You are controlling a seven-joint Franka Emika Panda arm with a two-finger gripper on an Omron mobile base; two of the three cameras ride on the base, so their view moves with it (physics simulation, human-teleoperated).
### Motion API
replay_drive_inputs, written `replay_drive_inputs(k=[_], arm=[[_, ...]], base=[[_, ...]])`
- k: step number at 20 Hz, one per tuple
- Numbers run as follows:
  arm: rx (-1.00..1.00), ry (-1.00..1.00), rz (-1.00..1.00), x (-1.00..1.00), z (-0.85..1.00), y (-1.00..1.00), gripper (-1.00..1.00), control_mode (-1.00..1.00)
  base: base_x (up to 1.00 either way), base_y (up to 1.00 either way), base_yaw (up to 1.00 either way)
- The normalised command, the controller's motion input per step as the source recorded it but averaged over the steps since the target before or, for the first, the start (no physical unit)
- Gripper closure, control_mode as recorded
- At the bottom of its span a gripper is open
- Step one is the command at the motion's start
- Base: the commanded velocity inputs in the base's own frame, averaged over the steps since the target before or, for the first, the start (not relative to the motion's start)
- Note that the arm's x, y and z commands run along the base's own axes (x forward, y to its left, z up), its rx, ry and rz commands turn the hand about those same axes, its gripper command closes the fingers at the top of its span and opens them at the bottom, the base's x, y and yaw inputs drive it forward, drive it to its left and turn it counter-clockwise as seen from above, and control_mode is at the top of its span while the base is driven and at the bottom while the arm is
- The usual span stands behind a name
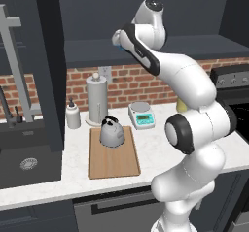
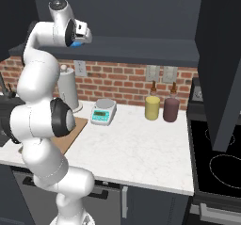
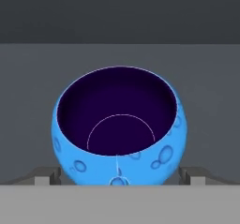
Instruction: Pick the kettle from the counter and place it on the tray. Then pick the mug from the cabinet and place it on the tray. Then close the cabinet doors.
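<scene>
white speckled counter [image 1: 151, 148] under a red brick wall [image 1: 126, 83], dark sink basin [image 1: 26, 165] sunk into its left end, black cooktop [image 2: 219, 165] past its right edge. wooden tray [image 1: 113, 154] lying flat toward the front edge of the counter, just right of the sink. grey kettle [image 1: 112, 131] standing upright on the tray's back half, black handle on top. behind the tray, near the back edge: tall paper-towel cylinder [image 1: 97, 100], small soap bottle [image 1: 73, 114] to its left, teal-faced kitchen scale [image 1: 141, 114] to its right. farther right along the back edge, a yellow jar [image 2: 152, 108] beside a dark maroon jar [image 2: 171, 108], seen from the right base camera; from the left one, mostly blocked by the arm. dark cabinet [image 1: 146, 12] open above the counter, one dark door [image 2: 223, 64] swung out at right, its top cut off.

gripper [image 2: 81, 36] raised to the cabinet shelf [image 2: 141, 47]; from both base cameras just a sliver of blue at the hand, fingers hard to make out. from the hand camera, blue mug [image 3: 119, 129] close up on the grey shelf, upright, purple inside showing, bubble pattern on its wall, lower part cut off. fingertips [image 3: 44, 175] spread wide on either side of the mug, near its wall; contact impossible to judge, no grip closed on it. mug's handle not visible.
</scene>
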Motion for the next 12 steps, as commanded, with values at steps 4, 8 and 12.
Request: replay_drive_inputs(k=[4, 8, 12], arm=[[0.00, 0.00, 0.03, 0.12, 0.00, 0.01, -1.00, -1.00], [0.00, -0.01, 0.00, -0.05, 0.00, 0.00, -1.00, -1.00], [0.00, -0.04, 0.00, -0.09, 0.00, 0.00, -1.00, -1.00]], base=[[0.00, 0.00, 0.00], [0.00, 0.00, 0.00], [0.00, 0.00, 0.00]])
